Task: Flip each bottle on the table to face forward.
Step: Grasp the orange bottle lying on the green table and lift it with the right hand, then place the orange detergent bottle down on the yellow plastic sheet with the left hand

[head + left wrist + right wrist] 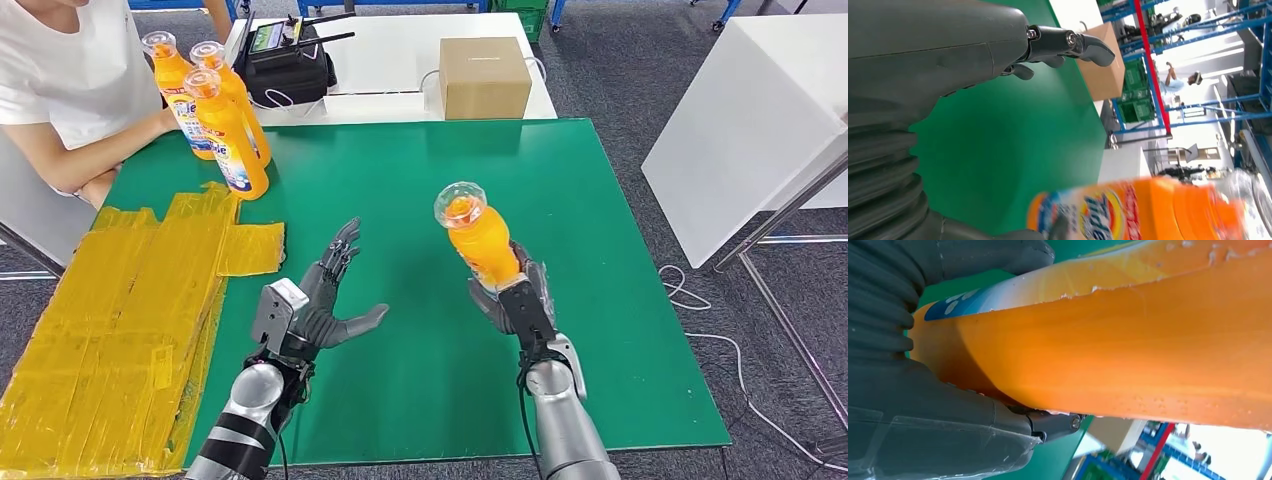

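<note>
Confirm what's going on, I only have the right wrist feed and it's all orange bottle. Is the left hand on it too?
Observer: No. The left hand is open, beside the held bottle and apart from it, above the green table.
Operator: Label visible anywhere?
Observer: Left wrist view shows the printed label on it, facing the left hand.
Operator: Other bottles?
Observer: Three more bottles stand at the far left corner, by a person's arm.
</note>
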Controlling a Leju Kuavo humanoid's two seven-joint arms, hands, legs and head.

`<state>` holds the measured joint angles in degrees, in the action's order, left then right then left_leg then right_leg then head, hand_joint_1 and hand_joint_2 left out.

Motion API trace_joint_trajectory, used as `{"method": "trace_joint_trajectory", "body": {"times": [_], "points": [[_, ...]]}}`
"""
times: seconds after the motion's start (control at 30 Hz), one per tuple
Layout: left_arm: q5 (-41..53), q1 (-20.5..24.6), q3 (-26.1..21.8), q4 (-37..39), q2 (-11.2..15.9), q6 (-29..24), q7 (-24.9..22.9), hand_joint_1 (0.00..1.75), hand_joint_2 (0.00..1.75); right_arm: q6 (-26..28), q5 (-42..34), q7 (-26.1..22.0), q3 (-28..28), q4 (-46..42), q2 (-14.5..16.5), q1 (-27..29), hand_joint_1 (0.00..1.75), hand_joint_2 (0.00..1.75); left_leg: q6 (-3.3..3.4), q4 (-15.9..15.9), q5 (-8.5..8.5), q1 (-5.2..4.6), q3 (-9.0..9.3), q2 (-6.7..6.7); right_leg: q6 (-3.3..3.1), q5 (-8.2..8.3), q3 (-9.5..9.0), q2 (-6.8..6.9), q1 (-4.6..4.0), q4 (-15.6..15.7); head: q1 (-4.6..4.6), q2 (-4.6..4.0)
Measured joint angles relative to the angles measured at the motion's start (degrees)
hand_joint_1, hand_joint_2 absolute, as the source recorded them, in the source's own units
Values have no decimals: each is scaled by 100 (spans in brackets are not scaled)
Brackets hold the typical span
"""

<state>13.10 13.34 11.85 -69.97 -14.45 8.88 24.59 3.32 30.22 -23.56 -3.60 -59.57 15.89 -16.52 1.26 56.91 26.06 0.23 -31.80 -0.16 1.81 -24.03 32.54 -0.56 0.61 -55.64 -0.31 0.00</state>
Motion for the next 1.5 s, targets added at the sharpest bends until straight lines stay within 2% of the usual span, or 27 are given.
{"method": "trace_joint_trajectory", "body": {"times": [0.37, 0.53, 0.7, 0.93, 1.1, 1.5], "points": [[-26, 90, 35, 115, 0, 15, -5, 0, 175, -20, 33, -28, 67, 322, 187, -146, 175, 175, 1, 0, 0, -1, -9, -1, 0, 0, 3, 2, 3, 0, 2, 0], [-101, 171, 58, 168, -1, 36, -17, 0, 175, -23, -12, -4, 403, 564, 391, -287, 175, 175, 0, 0, -1, 0, -9, 0, 0, 0, 8, 0, 1, -1, 1, 0], [-201, 238, 62, 232, -2, 41, -28, 0, 175, 201, -514, 132, 1214, 907, 515, -432, 175, 175, -1, -1, -2, 4, -10, -1, 0, 0, 10, 0, -4, -4, 2, 0], [-355, 310, 29, 321, 7, 13, -17, 0, 175, 352, -1367, 332, 2882, 1152, 583, -524, 175, 175, -2, -1, -2, 4, -18, -1, 0, 0, 15, 1, -4, -4, 2, 0], [-467, 282, -143, 376, 98, 22, 113, 0, 175, 361, -1954, 514, 3926, 1169, 510, -598, 175, 175, -1, -1, -2, 3, -20, -1, 0, 0, 17, 1, 0, -4, 3, 0], [-1279, -35, -612, 223, 127, 77, 239, 0, 175, 464, -2649, 724, 5049, 1542, 391, -978, 175, 175, -1, 0, -2, 2, -21, 0, 0, 0, 23, 0, 0, -4, 3, 0]]}}
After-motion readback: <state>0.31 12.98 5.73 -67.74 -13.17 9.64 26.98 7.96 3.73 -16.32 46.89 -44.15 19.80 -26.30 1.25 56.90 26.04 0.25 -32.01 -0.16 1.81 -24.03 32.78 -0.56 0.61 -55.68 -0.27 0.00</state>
